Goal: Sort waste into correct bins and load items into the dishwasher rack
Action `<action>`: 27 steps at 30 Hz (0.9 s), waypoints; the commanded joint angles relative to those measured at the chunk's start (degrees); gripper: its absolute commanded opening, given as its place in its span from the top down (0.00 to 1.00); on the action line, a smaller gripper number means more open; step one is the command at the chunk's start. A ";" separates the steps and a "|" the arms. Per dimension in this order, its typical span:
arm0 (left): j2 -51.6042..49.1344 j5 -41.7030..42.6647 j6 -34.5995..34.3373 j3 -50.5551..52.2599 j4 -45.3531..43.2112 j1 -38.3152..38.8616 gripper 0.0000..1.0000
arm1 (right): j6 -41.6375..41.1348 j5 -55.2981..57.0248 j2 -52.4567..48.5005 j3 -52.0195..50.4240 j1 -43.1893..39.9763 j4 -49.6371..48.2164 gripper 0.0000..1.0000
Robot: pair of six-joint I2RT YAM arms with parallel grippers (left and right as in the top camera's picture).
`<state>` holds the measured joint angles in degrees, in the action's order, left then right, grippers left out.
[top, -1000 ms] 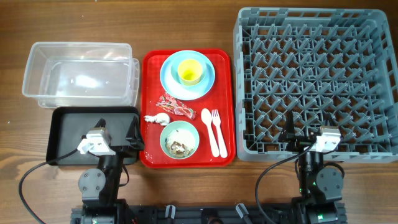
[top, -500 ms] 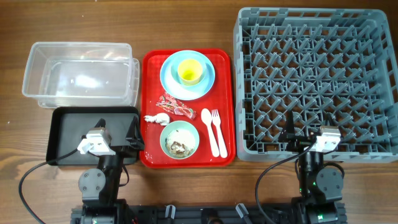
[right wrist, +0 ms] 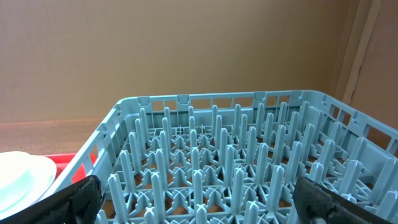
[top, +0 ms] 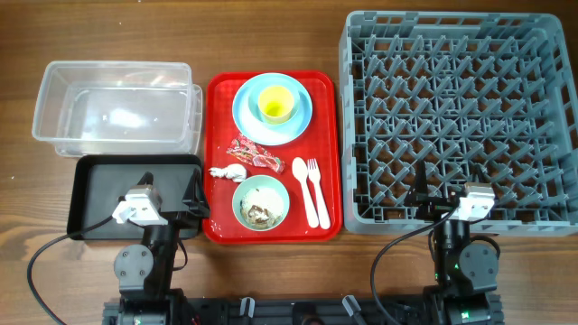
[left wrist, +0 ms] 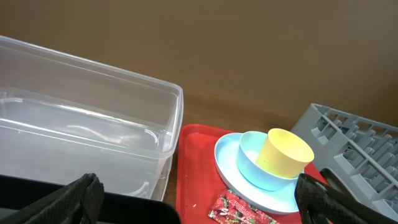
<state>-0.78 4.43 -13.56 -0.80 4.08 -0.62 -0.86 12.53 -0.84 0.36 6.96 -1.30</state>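
The clear tub (top: 117,108) and the black tray (top: 99,181) lie at the left. The red wrapper (top: 254,152), white tissue (top: 227,171), white spoon (top: 302,171) and fork (top: 315,173) lie on a red serving tray. The pale-green bowl (top: 261,200) holds rice scraps (top: 259,214). The yellow cup (top: 276,102) sits in a light-blue bowl (left wrist: 249,163) on the light-blue plate (top: 248,113). The grey rack (top: 461,117) is at the right. My left gripper (top: 195,200) is open over the black tray's right edge. My right gripper (top: 423,191) is open at the rack's front edge.
The red serving tray (top: 221,117) sits between the bins and the rack. In the left wrist view my open gripper (left wrist: 196,211) faces the tub (left wrist: 93,124), wrapper (left wrist: 239,211) and cup (left wrist: 283,152). In the right wrist view my open gripper (right wrist: 199,208) faces the rack's pegs (right wrist: 236,155).
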 commanded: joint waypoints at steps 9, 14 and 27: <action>0.35 0.26 1.18 0.44 0.02 0.31 0.00 | -0.66 0.98 0.26 -0.07 0.24 -0.33 0.00; 0.35 0.26 1.18 0.44 0.04 0.31 0.00 | -0.68 0.98 0.26 -0.07 0.24 -0.33 0.00; 0.35 18.43 -2.21 0.28 -18.03 0.31 0.00 | -0.66 0.98 0.26 -0.07 0.24 -0.33 0.00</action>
<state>-0.84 11.05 -14.22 -0.36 -9.41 -0.64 -0.86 12.53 -0.84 0.36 6.96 -1.30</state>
